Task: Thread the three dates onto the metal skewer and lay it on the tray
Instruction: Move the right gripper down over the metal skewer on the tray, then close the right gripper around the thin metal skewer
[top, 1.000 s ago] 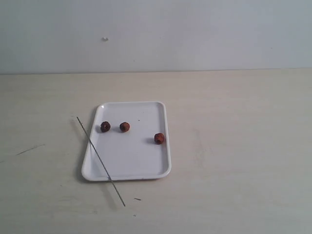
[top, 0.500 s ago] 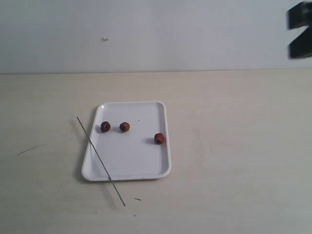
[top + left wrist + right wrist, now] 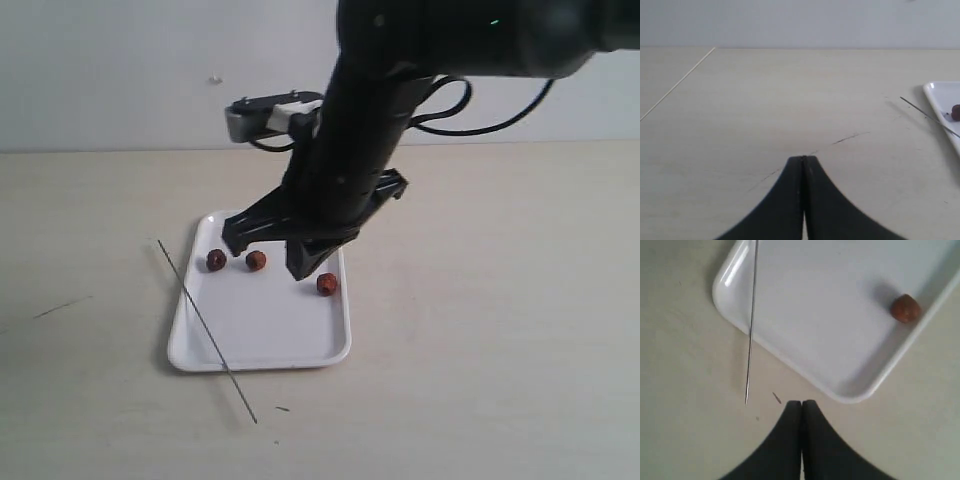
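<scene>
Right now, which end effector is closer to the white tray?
Right. The right end effector hangs just beside the tray's rim, its arm over the tray. The left end effector is over the table farther off, with only a sliver of tray in its view.

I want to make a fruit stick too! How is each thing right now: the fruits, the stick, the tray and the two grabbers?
tray: lying flat on the table.
three dates: loose on the tray, none threaded.
metal skewer: bare, lying across the tray's corner, both ends out over the table.
left gripper: shut, holding nothing.
right gripper: shut, holding nothing.
</scene>
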Robot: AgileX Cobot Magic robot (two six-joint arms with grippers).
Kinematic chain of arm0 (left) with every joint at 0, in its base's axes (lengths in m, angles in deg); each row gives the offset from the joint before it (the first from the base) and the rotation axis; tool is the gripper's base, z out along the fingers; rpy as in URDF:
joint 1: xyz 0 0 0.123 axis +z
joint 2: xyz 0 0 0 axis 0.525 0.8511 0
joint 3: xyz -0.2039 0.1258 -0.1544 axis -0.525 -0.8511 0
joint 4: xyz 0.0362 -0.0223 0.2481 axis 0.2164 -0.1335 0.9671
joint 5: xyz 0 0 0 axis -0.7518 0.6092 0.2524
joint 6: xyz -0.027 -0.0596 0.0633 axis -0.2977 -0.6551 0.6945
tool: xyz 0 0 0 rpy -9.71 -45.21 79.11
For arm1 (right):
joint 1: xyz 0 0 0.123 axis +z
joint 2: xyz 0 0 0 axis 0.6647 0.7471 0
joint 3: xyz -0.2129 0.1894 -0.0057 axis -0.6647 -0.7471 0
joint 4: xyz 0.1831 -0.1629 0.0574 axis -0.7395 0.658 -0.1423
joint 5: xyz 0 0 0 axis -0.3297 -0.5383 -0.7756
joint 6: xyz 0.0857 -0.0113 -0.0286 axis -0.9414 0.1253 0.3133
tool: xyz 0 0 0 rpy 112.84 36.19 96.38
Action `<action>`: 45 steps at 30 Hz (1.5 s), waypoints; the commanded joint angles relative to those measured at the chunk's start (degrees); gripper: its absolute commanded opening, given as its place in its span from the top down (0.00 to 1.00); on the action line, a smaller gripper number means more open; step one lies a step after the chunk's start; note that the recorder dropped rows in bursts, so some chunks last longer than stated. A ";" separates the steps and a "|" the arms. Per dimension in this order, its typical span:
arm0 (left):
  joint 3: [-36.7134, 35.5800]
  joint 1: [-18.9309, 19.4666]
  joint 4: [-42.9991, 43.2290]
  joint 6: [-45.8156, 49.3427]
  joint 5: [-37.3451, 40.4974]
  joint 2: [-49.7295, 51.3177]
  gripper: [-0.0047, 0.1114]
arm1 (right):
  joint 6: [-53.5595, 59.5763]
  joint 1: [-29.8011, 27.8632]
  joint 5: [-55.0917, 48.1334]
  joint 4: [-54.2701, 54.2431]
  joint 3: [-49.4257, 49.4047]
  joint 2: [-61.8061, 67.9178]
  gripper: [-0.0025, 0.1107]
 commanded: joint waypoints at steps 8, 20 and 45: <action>0.00 0.15 -0.09 -0.18 -0.32 -0.36 0.96 | 1.96 2.39 1.82 -1.72 7.30 6.29 0.98; 0.00 0.15 -0.09 -0.18 -0.32 -0.36 0.96 | 2.40 4.89 0.58 -1.45 7.30 7.22 0.98; 0.00 0.15 -0.09 -0.18 -0.32 -0.36 0.96 | -4.56 9.11 10.44 8.49 14.64 20.55 0.64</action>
